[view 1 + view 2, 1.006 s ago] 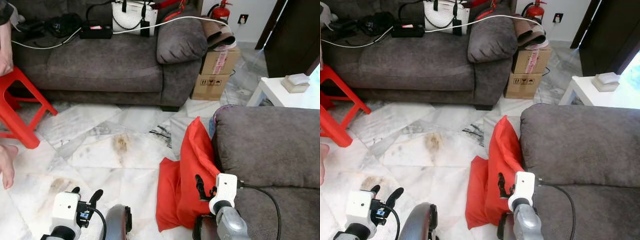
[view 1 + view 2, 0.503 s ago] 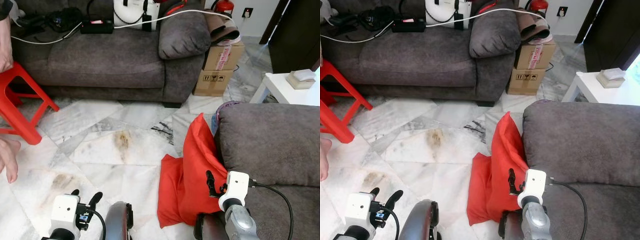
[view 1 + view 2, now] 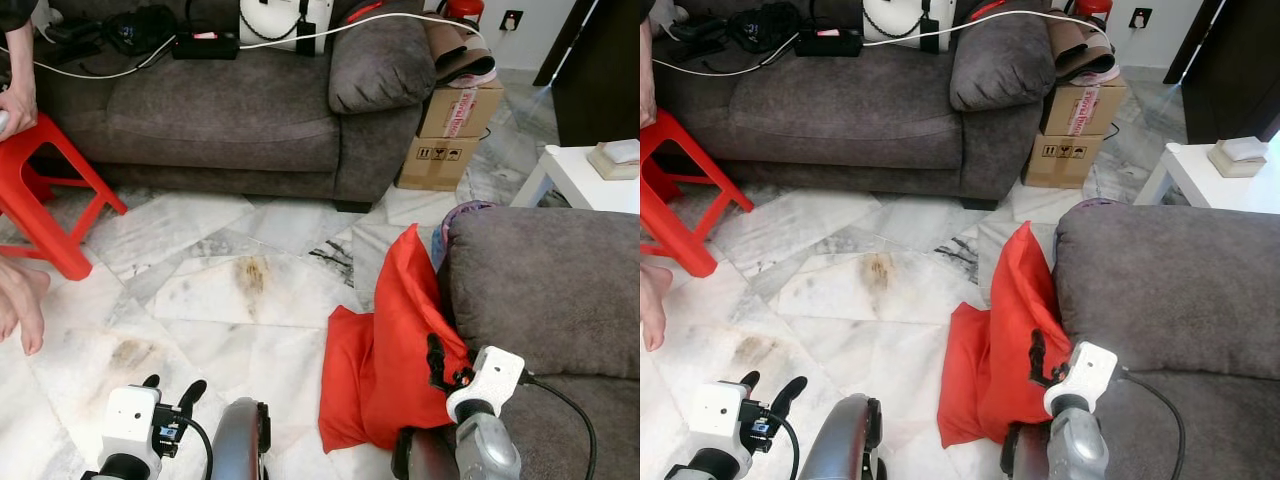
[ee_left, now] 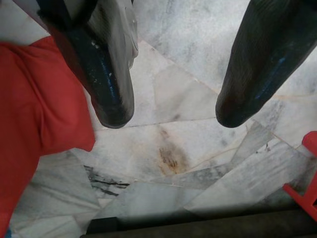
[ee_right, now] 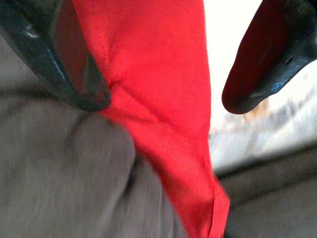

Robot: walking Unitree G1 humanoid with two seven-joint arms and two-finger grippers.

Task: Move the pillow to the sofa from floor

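Since a second ago I had eased my open right pincer (image 5: 163, 99) closer, its fingers straddling the red pillow (image 3: 395, 340) leaning on the sofa (image 3: 550, 290); left pincer (image 4: 171, 106) hung open.

You have the pillow (image 3: 400, 360) standing on the floor (image 3: 220, 300), leaning against the near sofa (image 3: 550, 290), on its left. The right pincer (image 3: 437, 362) is at the pillow; the far sofa (image 3: 230, 120) lies beyond.

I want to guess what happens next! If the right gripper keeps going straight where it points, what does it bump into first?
Probably the red pillow. The right gripper has open jaws, and the pillow's edge lies right between them, leaning against the sofa. Depth is hard to judge, though.
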